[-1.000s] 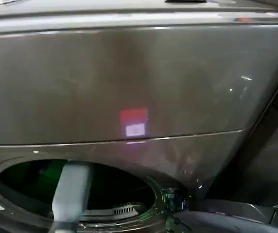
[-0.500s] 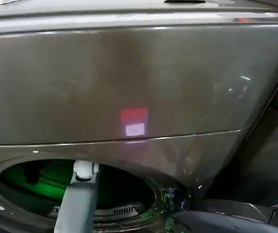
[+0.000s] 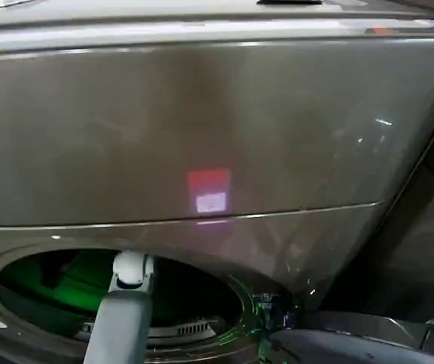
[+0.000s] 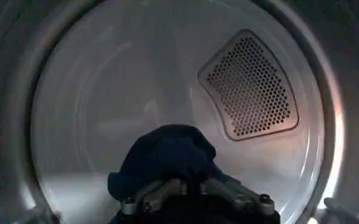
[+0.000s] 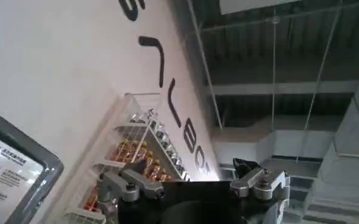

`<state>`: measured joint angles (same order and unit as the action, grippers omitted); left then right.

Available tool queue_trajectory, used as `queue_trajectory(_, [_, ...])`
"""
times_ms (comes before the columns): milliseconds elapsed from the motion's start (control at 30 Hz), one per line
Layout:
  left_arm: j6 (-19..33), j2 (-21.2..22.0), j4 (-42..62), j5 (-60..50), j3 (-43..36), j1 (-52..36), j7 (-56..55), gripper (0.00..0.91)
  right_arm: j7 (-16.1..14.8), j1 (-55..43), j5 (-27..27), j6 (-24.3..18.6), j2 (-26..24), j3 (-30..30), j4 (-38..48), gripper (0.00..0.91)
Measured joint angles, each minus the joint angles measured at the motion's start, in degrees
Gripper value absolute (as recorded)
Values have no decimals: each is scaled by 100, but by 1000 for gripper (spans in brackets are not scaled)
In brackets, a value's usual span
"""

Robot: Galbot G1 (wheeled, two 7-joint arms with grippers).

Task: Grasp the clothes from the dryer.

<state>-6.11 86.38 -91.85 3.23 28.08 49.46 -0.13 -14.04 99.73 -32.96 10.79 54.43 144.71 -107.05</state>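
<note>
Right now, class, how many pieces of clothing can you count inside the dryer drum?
1: a dark navy bundle lies low in the dryer drum, right in front of the left tool. Another may be hidden behind it.

Dim, soft-focus views; green glow inside the dryer (image 3: pixel 202 136) porthole, red-white glare on its front
</note>
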Motion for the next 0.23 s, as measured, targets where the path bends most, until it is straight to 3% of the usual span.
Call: queue_trajectory(233, [7,-2,-33,-40,17,24,2,0,1,18,14,32,3,77,-8,907])
